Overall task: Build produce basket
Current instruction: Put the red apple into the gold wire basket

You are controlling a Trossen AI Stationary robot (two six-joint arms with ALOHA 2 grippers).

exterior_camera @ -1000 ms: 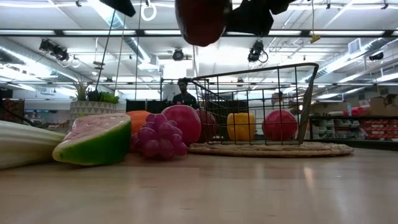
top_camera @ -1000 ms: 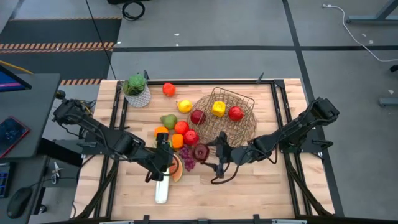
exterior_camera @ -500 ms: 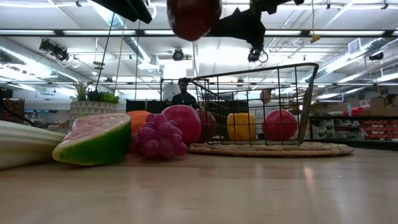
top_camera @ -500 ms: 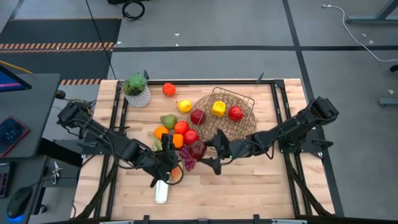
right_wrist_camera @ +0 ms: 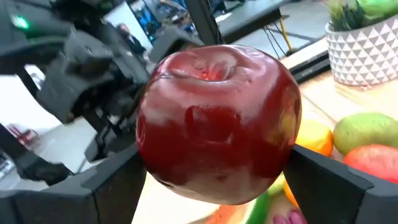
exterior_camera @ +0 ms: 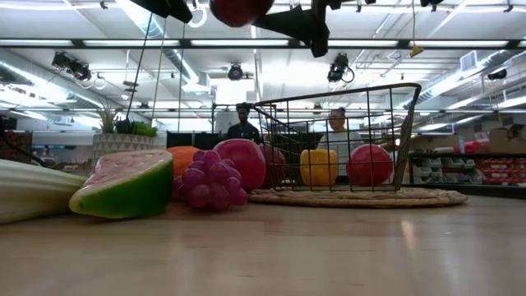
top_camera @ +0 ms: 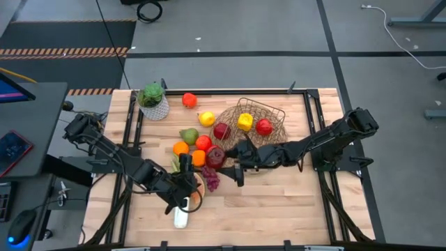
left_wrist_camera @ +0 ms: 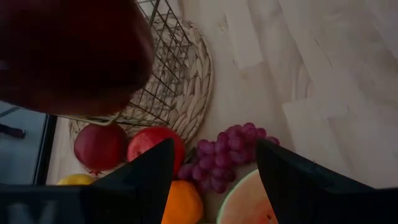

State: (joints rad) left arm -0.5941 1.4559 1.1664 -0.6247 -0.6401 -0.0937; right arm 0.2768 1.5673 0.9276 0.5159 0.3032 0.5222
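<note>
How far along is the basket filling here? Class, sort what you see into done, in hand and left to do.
Done: the basket already holds a yellow piece and two red fruits.
In hand: the right gripper is shut on a dark red apple, held above the table. The left gripper hangs open over the watermelon slice.
Left: the grapes, leek, pear, oranges and lemon on the table.

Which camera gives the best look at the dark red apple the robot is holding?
The right wrist view: the dark red apple fills it. The high view shows it small, the low view only its underside, the left wrist view a blur.
</note>
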